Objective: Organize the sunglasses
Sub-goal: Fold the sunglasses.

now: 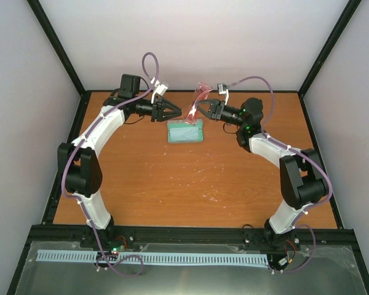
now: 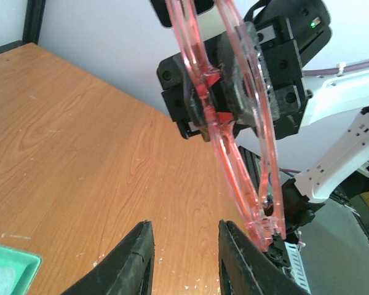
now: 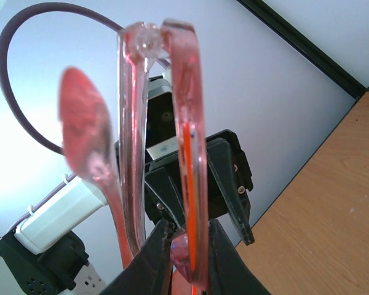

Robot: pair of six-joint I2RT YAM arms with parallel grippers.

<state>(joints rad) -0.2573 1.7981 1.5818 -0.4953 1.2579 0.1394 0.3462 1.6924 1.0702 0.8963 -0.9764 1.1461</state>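
Clamping slim, translucent pink sunglasses (image 3: 187, 123) — right pincer (image 3: 187, 241)

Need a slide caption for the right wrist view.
Right gripper pinches the red-pink sunglasses, raised above the wooden table.

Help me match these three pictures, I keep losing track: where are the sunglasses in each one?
Top view: sunglasses upper centre, held by the right gripper, just above the case.
Left wrist: sunglasses centre-right, running from the top edge to lower right.
Right wrist: sunglasses centre, upright, pinched at the bottom.
Shared landmark: the wooden table.
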